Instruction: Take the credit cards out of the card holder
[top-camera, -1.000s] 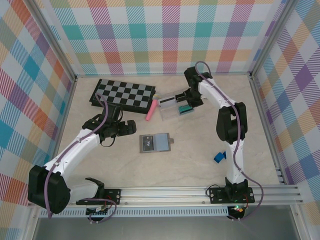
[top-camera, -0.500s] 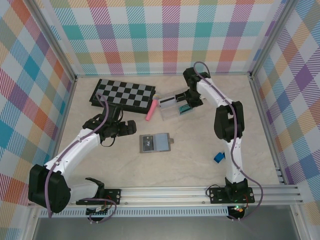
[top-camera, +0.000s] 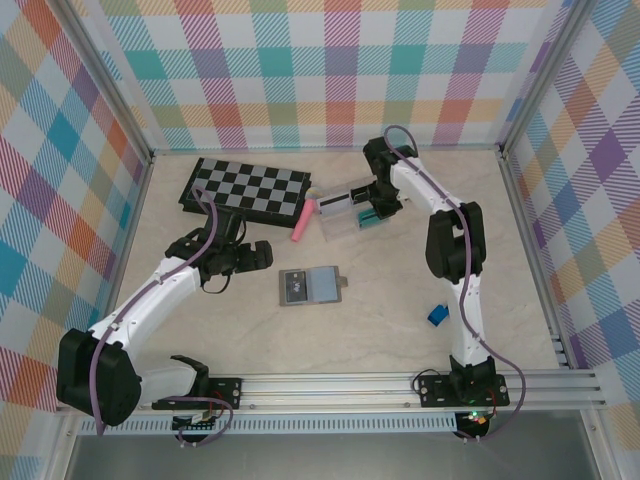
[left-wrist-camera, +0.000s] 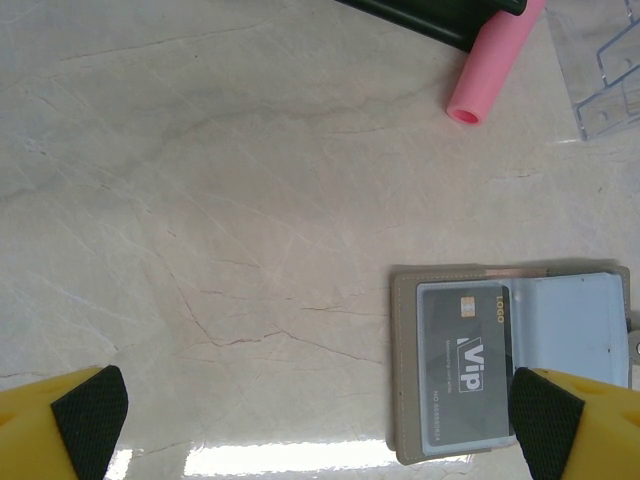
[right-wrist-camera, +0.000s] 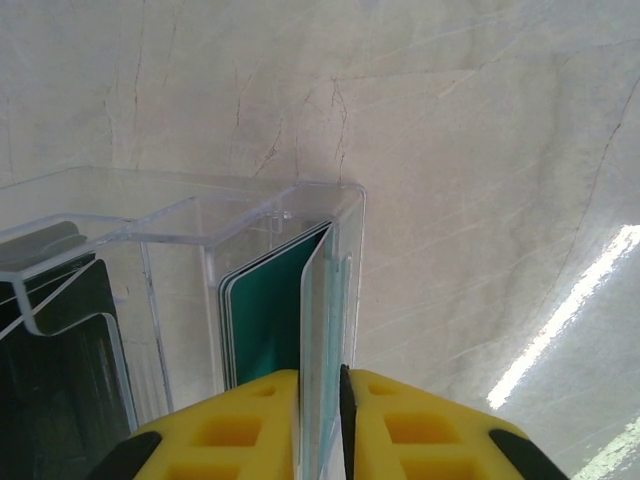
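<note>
Left wrist view resolves the black card (left-wrist-camera: 468, 365), printed with pale lettering, in one sleeve of the flat grey-blue card holder (left-wrist-camera: 570, 330). The left gripper (left-wrist-camera: 320, 425) is spread wide and empty beside the holder. Right wrist view shows the glossy teal card (right-wrist-camera: 262, 320) upright in a clear box (right-wrist-camera: 180, 250), beyond the holder. The right gripper (right-wrist-camera: 320, 420) is nearly closed about a thin panel; whether it grips cannot be told.

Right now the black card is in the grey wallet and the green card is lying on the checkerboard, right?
Not quite. The black card is in the grey wallet, but the green card is not on the checkerboard. It stands upright inside the clear box. The right wrist view shows it.
</note>
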